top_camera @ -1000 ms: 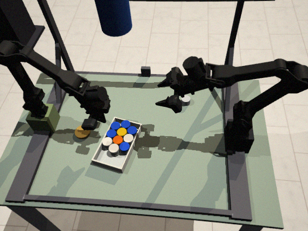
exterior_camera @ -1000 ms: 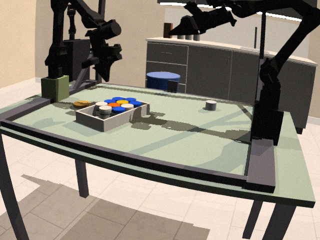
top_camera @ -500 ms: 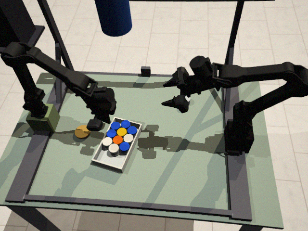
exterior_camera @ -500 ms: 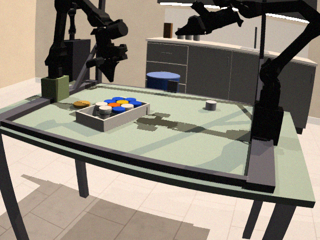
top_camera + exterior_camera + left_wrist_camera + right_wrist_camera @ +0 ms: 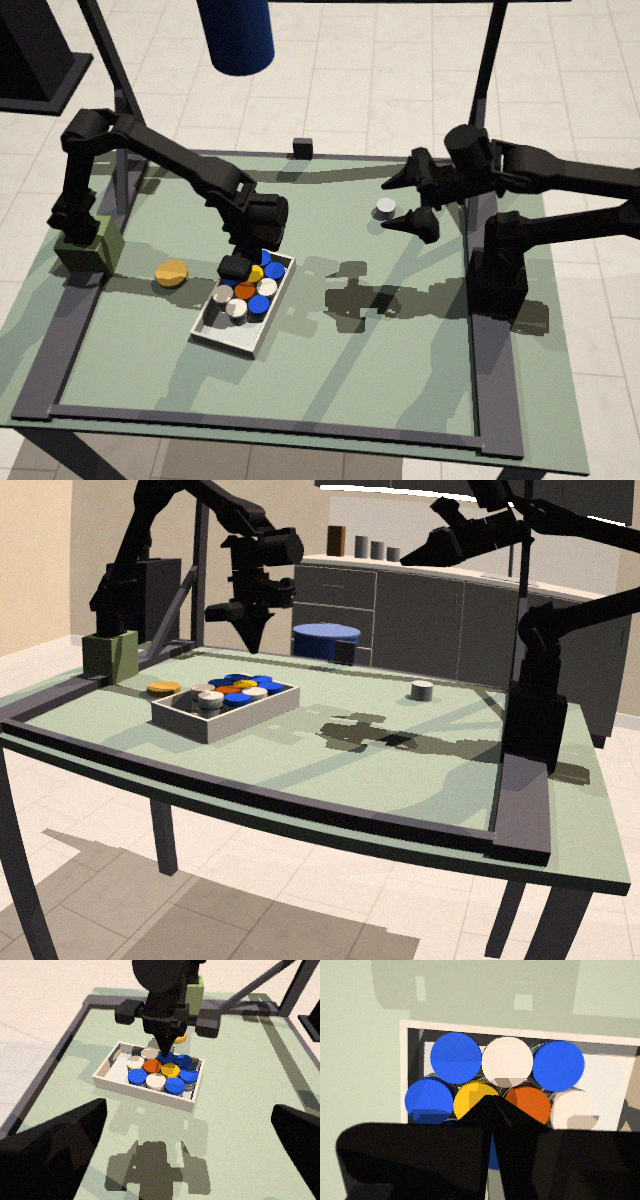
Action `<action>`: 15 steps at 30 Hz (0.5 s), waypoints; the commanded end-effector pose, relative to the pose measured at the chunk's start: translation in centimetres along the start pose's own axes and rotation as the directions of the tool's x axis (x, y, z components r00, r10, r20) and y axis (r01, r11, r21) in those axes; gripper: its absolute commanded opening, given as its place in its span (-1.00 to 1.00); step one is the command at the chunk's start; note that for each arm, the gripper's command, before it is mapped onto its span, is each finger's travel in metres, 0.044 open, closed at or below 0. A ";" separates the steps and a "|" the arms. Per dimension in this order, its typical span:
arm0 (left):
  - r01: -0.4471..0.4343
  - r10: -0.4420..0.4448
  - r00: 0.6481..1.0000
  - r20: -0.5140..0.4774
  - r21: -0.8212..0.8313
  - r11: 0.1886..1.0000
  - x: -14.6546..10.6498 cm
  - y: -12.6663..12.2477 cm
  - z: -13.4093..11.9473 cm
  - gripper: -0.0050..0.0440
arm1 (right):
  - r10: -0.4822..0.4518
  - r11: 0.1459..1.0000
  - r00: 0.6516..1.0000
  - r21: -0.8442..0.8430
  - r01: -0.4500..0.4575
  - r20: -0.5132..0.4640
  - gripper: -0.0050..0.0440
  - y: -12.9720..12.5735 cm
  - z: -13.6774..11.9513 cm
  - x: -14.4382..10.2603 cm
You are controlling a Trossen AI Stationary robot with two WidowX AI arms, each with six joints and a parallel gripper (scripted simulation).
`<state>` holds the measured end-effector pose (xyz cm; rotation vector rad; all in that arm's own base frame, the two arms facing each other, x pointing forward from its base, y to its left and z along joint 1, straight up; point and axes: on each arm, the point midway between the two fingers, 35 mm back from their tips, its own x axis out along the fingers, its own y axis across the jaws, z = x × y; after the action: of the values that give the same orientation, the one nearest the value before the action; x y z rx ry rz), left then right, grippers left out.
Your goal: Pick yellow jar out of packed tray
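Observation:
The yellow jar (image 5: 254,272) stands in the white tray (image 5: 242,304), packed among blue, white and orange capped jars. It also shows in the exterior view (image 5: 245,683), the left wrist view (image 5: 170,1070) and the right wrist view (image 5: 475,1100). My right gripper (image 5: 253,646) is shut and empty, pointing straight down and hovering above the jars; in the right wrist view its tip (image 5: 490,1102) lies over the gap between the yellow and orange caps. My left gripper (image 5: 399,202) is open and empty, high in the air far from the tray (image 5: 150,1077).
A flat orange-yellow disc (image 5: 171,272) lies beside the tray. A small grey cylinder (image 5: 385,206) stands under the left gripper. An olive block (image 5: 90,248) carries the right arm's base. A raised dark rim runs around the table.

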<state>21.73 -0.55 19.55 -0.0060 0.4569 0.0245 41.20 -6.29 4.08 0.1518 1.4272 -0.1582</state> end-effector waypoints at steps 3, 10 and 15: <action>-0.006 0.006 1.000 0.005 -0.005 1.000 -2.0 0.3 -2.1 1.00 | -0.005 1.000 0.999 0.023 0.006 -0.053 -1.00 0.6 3.3 0.3; -0.007 0.007 1.000 0.003 -0.005 1.000 -2.2 0.3 -2.5 1.00 | -0.009 0.999 0.995 0.038 0.013 -0.100 -1.00 0.6 4.2 1.6; -0.007 0.007 1.000 0.007 -0.006 1.000 -2.3 0.3 -2.4 1.00 | -0.010 0.999 0.994 0.040 0.014 -0.109 -1.00 0.7 4.4 1.8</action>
<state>18.74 -0.26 18.34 -0.0081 0.4545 0.0328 44.75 -6.60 1.37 0.1873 1.5676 -0.1869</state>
